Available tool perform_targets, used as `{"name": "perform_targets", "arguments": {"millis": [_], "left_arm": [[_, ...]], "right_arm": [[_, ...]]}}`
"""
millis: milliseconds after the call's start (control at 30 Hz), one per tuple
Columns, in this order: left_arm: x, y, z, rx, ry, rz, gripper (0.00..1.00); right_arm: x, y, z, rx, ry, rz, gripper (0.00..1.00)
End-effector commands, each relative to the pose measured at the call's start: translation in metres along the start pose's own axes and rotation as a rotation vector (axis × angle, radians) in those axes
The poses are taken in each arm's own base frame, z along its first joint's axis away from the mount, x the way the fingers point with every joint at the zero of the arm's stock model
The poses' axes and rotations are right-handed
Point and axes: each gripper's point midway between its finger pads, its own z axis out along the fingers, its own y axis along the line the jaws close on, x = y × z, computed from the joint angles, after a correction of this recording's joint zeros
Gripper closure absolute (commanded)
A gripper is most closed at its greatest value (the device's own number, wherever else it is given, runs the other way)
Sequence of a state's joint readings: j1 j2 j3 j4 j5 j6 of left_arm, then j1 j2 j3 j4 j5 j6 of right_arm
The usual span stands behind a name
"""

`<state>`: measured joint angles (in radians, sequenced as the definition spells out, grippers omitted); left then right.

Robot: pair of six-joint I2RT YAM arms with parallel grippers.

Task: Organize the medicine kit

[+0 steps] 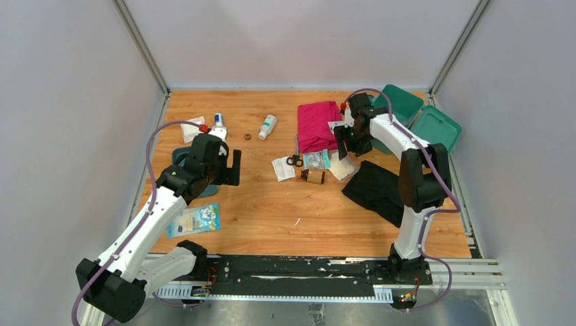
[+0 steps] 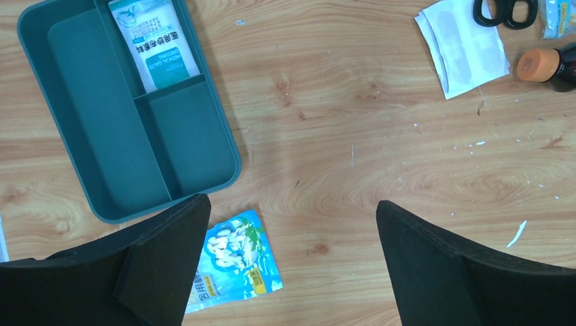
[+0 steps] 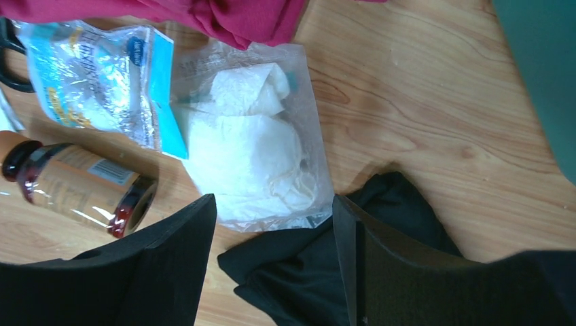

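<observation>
Kit (image 1: 405, 103) sits at two o'clock on the surface (image 1: 272, 204). Left end effector (image 2: 292, 207) gapes wide, empty. Right end effector (image 3: 272, 204) hangs parted over a gauze bag (image 3: 251, 156).

table (image 1: 272, 204) centre occupied, bottle (image 1: 312, 176) (lying) rightward

Wood table (image 1: 285, 210) w/ pink cloth (image 1: 318, 125), black cloth (image 1: 377, 189), tray (image 2: 88, 136), medicine kit (image 1: 407, 102).

light: bright, even, from above | shadows: soft | glare: plastic pouch (image 3: 258, 156) | blur: wrist-view fingers (image 3: 156, 272) slightly soft
</observation>
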<state>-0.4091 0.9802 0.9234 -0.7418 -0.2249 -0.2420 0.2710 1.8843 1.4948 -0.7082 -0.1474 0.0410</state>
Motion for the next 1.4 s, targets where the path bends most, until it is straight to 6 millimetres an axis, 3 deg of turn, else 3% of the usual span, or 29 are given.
{"name": "perform_targets", "arguments": {"millis": [0, 400, 533, 733, 833, 900, 1200, 1367], "left_arm": [[0.001, -0.005, 0.002, 0.021, 0.001, 0.014, 0.01], [0.002, -0.007, 0.004, 0.032, 0.007, 0.018, 0.01], [0.002, -0.007, 0.005, 0.033, 0.01, 0.019, 0.01], [0.003, -0.009, 0.006, 0.039, 0.02, 0.021, 0.02], [0.003, -0.009, 0.007, 0.039, 0.021, 0.021, 0.02], [0.002, -0.009, 0.006, 0.039, 0.018, 0.02, 0.02], [0.002, -0.008, 0.006, 0.033, 0.016, 0.019, 0.02], [0.002, -0.008, 0.007, 0.034, 0.018, 0.02, 0.02]], "right_arm": [[0.002, -0.008, 0.008, 0.004, 0.039, -0.064, 0.32], [0.025, -0.018, 0.05, -0.068, 0.145, -0.029, 0.44], [0.028, -0.013, 0.051, -0.091, 0.141, -0.011, 0.6], [0.024, -0.014, 0.036, -0.068, 0.104, 0.008, 0.92], [0.013, -0.014, 0.018, -0.047, 0.053, 0.011, 1.0], [0.002, -0.014, 0.001, -0.023, 0.008, 0.049, 1.0], [-0.048, -0.033, -0.11, 0.156, -0.291, 0.135, 1.0], [-0.069, -0.074, -0.165, 0.312, -0.475, 0.319, 1.0]]}}
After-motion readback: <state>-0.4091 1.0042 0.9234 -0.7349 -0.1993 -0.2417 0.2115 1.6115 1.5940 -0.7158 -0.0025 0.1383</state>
